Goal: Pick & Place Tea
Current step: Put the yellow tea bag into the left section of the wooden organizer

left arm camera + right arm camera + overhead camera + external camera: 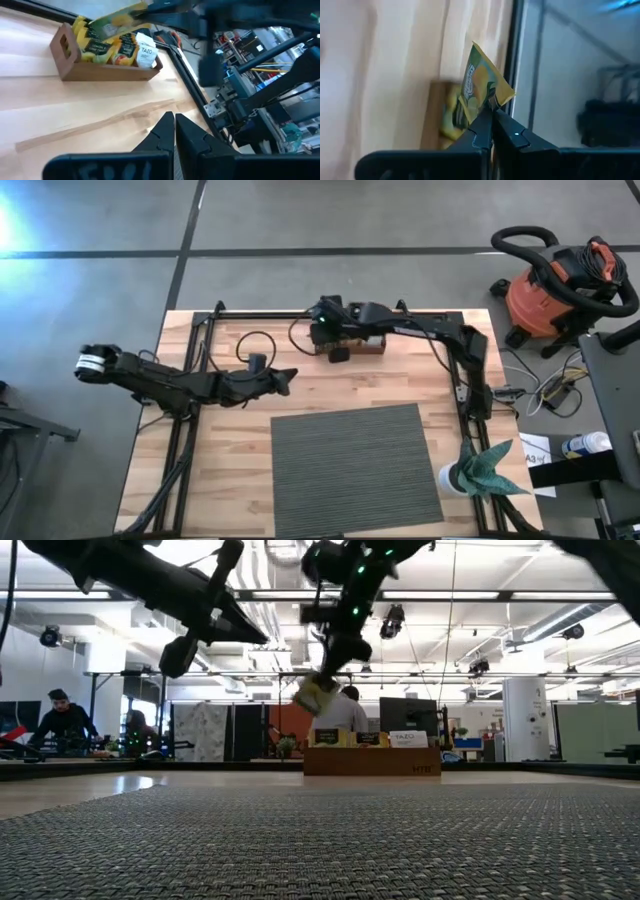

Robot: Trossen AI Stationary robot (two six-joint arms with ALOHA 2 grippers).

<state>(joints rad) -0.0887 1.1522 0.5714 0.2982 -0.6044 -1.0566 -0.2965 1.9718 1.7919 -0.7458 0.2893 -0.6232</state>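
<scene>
The held tea sachet [481, 85] is yellow-green and flat. My right gripper [492, 114] is shut on it, above the brown wooden tray [372, 762] near the table's far edge. The same sachet [314, 696] hangs in the air in the low view. More sachets [112, 47], yellow-green and one white, stand upright in the tray [75, 70]. My left gripper [174, 120] is shut and holds nothing. It hovers over bare wood left of the tray, seen as the left gripper [285, 377] in the high view. My right gripper pinches the sachet between its two fingers at one edge [491, 104], near a corner. The fingers come from above, pointing down. The sachet is lifted clear of the tray and tilted, with most of it sticking out past the fingertips.
A grey ribbed mat [355, 465] lies on the near half of the table, right of centre. A black metal frame [465, 380] runs along the table's sides. A green-leaved thing in a white cup [480, 472] stands at the near right. People stand in the room behind.
</scene>
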